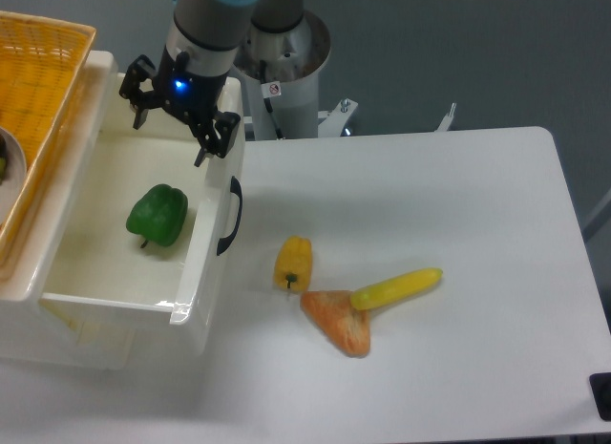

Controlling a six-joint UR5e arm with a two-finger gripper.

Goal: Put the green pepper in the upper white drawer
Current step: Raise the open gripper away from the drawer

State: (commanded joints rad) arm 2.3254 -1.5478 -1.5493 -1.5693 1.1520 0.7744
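Note:
The green pepper point(158, 215) lies on the floor of the upper white drawer point(205, 263), near its right wall. The drawer is pulled out at the left of the table, with its curved black handle point(230, 216) facing right. My gripper point(172, 138) hangs above the drawer's back right corner, open and empty, well above the pepper.
A yellow woven basket point(38, 91) stands at the far left beside the drawer. On the table lie a yellow-orange pepper point(293, 263), an orange wedge point(336, 321) and a long yellow vegetable point(395, 287). The robot's base point(286, 72) stands behind the table.

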